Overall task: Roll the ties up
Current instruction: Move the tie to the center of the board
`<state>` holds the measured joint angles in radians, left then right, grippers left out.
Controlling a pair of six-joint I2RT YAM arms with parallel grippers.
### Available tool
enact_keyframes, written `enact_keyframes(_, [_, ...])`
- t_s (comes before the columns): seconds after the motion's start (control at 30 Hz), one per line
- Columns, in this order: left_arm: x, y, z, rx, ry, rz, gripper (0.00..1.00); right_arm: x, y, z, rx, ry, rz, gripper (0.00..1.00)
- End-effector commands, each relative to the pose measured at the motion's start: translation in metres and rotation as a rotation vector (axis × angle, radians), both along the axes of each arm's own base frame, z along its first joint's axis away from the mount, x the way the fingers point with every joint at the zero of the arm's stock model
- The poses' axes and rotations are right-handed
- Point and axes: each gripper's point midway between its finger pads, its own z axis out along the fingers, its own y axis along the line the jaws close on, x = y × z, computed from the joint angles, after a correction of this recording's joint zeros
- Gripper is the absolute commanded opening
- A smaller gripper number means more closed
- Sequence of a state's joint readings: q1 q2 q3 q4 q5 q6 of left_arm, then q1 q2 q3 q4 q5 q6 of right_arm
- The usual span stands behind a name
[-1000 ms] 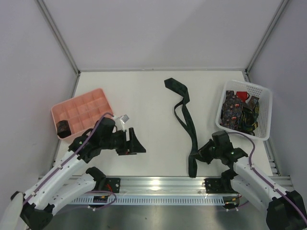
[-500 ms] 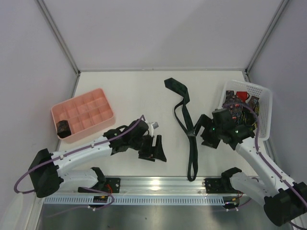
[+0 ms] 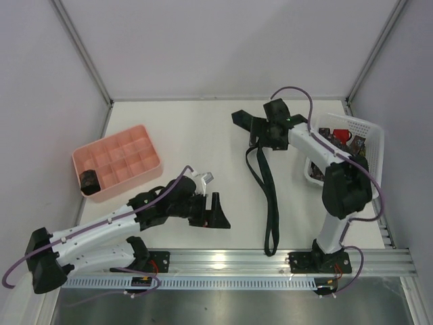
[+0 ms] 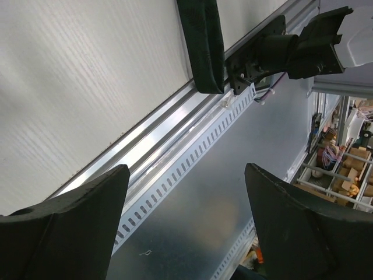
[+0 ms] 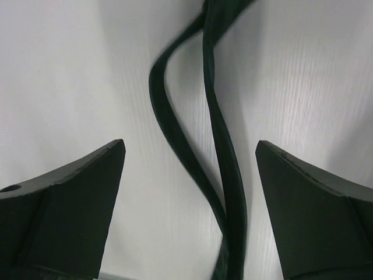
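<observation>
White worktop (image 3: pixel 183 135): dark green tie (image 3: pixel 272 196) lay 12-to-6 o'clock, right of centre. Right end effector (image 3: pixel 265 132) gaped empty over its far loop; left end effector (image 3: pixel 218 215) gaped empty near 7. Risk: pinching both strands, skewed roll.

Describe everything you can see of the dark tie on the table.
The tie is a long, narrow strip of soft, dark green or black fabric, not yet rolled. It lies on the white table, doubled into two strands that run from a fold by the near edge to the wider end far back, with a curve midway. The right gripper hangs open over its far part, a finger on each side of the strands; whether it touches the fabric cannot be told.
</observation>
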<state>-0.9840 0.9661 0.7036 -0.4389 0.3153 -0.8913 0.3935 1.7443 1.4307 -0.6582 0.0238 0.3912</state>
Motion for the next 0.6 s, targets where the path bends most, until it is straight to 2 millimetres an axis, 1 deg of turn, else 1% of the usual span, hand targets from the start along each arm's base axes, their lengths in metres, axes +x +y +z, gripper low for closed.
enact_keyframes(0.0, [-0.001, 0.01, -0.009, 0.018, -0.003, 0.043, 0.87, 0.051, 0.0, 0.009, -0.011, -0.074, -0.108, 1.0])
enact_keyframes(0.03, [-0.001, 0.011, -0.009, 0.016, -0.009, 0.046, 0.88, 0.058, 0.001, 0.005, -0.009, -0.066, -0.131, 1.0])
enact_keyframes(0.07, [-0.001, 0.013, -0.011, 0.019, -0.013, 0.048, 0.88, 0.074, 0.003, -0.002, -0.019, -0.063, -0.162, 1.0])
enact_keyframes(0.1, [-0.001, 0.014, -0.012, 0.022, -0.021, 0.051, 0.88, 0.076, 0.003, -0.009, -0.025, -0.039, -0.188, 1.0])
enact_keyframes(0.13, [0.0, 0.014, -0.012, 0.023, -0.029, 0.053, 0.88, 0.083, 0.003, -0.012, -0.03, -0.032, -0.208, 1.0])
enact_keyframes(0.17, [0.001, 0.014, -0.012, 0.024, -0.034, 0.053, 0.87, 0.096, 0.004, -0.021, -0.044, -0.022, -0.229, 1.0])
enact_keyframes(0.23, [0.004, 0.014, -0.014, 0.039, -0.039, 0.064, 0.86, 0.101, 0.004, -0.03, -0.066, 0.008, -0.245, 0.97])
enact_keyframes(0.27, [0.005, 0.012, -0.015, 0.05, -0.036, 0.065, 0.86, 0.103, 0.001, -0.045, -0.091, 0.038, -0.257, 0.95])
enact_keyframes(0.3, [0.006, 0.011, -0.017, 0.062, -0.036, 0.067, 0.85, 0.111, 0.002, -0.04, -0.084, 0.022, -0.263, 0.92])
enact_keyframes(0.33, [0.006, 0.01, -0.018, 0.073, -0.033, 0.064, 0.85, 0.11, 0.0, -0.044, -0.098, 0.041, -0.272, 0.88])
enact_keyframes(0.4, [0.008, 0.003, -0.02, 0.106, -0.034, 0.05, 0.83, 0.113, -0.01, -0.051, -0.117, 0.064, -0.306, 0.84])
enact_keyframes(0.43, [0.008, 0.0, -0.021, 0.122, -0.038, 0.048, 0.82, 0.114, -0.012, -0.053, -0.107, 0.072, -0.32, 0.81])
enact_keyframes(0.47, [0.01, -0.006, -0.017, 0.123, -0.045, 0.04, 0.82, 0.114, -0.012, -0.056, -0.091, 0.084, -0.318, 0.79])
enact_keyframes(0.5, [0.012, -0.009, -0.022, 0.142, -0.039, 0.033, 0.82, 0.116, -0.018, -0.061, -0.087, 0.098, -0.33, 0.78])
enact_keyframes(0.53, [0.012, -0.014, -0.021, 0.145, -0.039, 0.027, 0.82, 0.117, -0.02, -0.063, -0.081, 0.103, -0.337, 0.76])
enact_keyframes(0.57, [0.014, -0.021, -0.015, 0.133, -0.05, 0.018, 0.82, 0.117, -0.019, -0.065, -0.063, 0.111, -0.325, 0.75])
